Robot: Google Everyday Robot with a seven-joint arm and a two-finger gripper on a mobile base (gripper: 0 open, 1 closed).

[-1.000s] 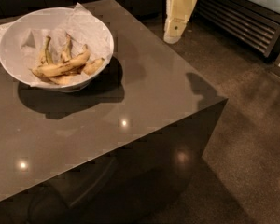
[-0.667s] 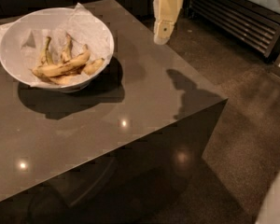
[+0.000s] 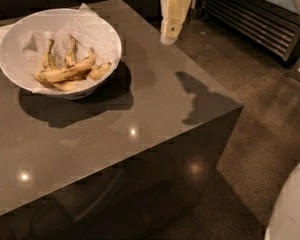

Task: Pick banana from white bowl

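A large white bowl [image 3: 15, 39] lined with crumpled white paper stands on the dark table at the upper left. Several yellow-brown bananas [image 3: 70, 71] lie in it in a loose pile. My gripper [image 3: 168, 35] hangs in the air above the table's far right edge, to the right of the bowl and well apart from it. It casts a shadow on the table near the right corner.
The dark glossy table [image 3: 140, 109] ends at a corner on the right [image 3: 240, 106]. Beyond it lies speckled floor. A dark slatted unit [image 3: 255, 19] stands at the upper right. A white rounded robot part [image 3: 292, 204] shows at the lower right. White paper lies left of the bowl.
My gripper has moved left, from beyond the table's right edge to above that edge, well apart from the bowl. The bowl and bananas have not moved.
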